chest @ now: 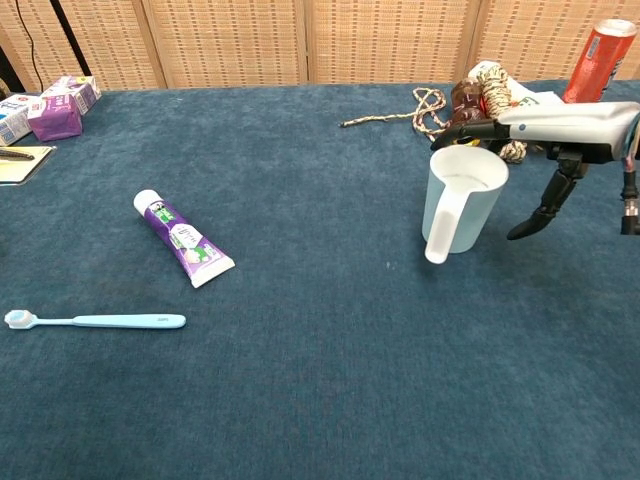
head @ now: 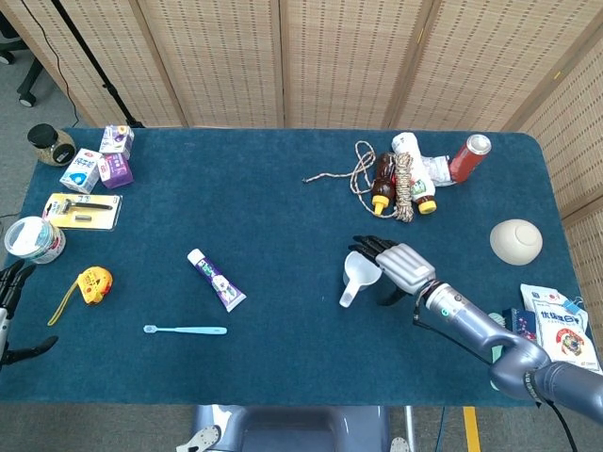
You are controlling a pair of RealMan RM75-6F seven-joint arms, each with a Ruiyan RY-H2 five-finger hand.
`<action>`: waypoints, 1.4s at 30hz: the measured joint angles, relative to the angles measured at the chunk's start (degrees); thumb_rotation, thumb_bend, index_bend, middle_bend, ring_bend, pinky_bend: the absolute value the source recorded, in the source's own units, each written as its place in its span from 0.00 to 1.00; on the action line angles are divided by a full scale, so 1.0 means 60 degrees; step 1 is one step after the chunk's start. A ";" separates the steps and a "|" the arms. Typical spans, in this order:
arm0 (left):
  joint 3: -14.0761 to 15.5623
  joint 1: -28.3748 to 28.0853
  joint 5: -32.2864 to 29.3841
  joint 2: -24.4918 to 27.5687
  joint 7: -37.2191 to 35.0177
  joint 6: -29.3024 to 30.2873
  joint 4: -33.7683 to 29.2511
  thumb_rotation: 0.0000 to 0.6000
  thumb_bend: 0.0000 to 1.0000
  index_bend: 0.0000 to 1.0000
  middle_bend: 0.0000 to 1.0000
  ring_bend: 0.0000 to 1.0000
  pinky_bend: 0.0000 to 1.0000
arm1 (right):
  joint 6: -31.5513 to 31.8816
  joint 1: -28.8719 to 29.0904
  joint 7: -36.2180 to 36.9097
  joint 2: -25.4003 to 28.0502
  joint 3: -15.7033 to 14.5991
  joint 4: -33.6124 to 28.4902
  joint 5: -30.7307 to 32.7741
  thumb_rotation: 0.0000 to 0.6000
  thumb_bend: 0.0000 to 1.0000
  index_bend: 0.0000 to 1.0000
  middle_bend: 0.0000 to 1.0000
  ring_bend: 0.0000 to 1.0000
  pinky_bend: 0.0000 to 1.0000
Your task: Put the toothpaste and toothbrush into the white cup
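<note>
head view only: left hand [head: 11,301] at far-left table edge, fingers spread, holding nothing | right hand [chest: 560,130] flat over white cup [chest: 460,200] rim, fingers extended, thumb down beside it, gripping nothing | one toothpaste [chest: 184,240], one toothbrush [chest: 95,321] lying left of cup

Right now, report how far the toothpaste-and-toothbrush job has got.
Nothing is done yet: the toothpaste and toothbrush both lie on the table, well left of the cup. In hand: the right hand is open at the upright cup's far rim, gripping nothing. The left hand sits at the table's left edge. Left: both items into the cup.
</note>
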 measured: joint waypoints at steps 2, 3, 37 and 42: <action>0.0013 0.0027 0.0028 0.0033 -0.0072 0.0031 0.0004 1.00 0.05 0.00 0.00 0.00 0.00 | 0.0127 -0.0004 -0.0035 -0.0132 0.0017 0.0084 0.0061 1.00 0.26 0.33 0.27 0.19 0.37; 0.0021 0.0033 0.0049 0.0042 -0.0107 0.0037 0.0011 1.00 0.05 0.00 0.00 0.00 0.00 | 0.0198 -0.0011 -0.0038 -0.0188 0.0025 0.0119 0.0081 1.00 0.32 0.38 0.32 0.24 0.41; 0.0097 0.0002 0.0198 0.0199 -0.0690 -0.0115 0.0195 1.00 0.05 0.00 0.00 0.00 0.00 | -0.0693 0.1752 -0.2496 -0.2498 0.1852 -0.0777 0.3757 1.00 0.47 0.53 0.46 0.35 0.46; 0.0120 0.0000 0.0224 0.0201 -0.0663 -0.0137 0.0188 1.00 0.05 0.00 0.00 0.00 0.00 | -0.0597 0.2036 -0.3213 -0.3256 0.2072 -0.0458 0.4400 1.00 0.47 0.53 0.46 0.34 0.46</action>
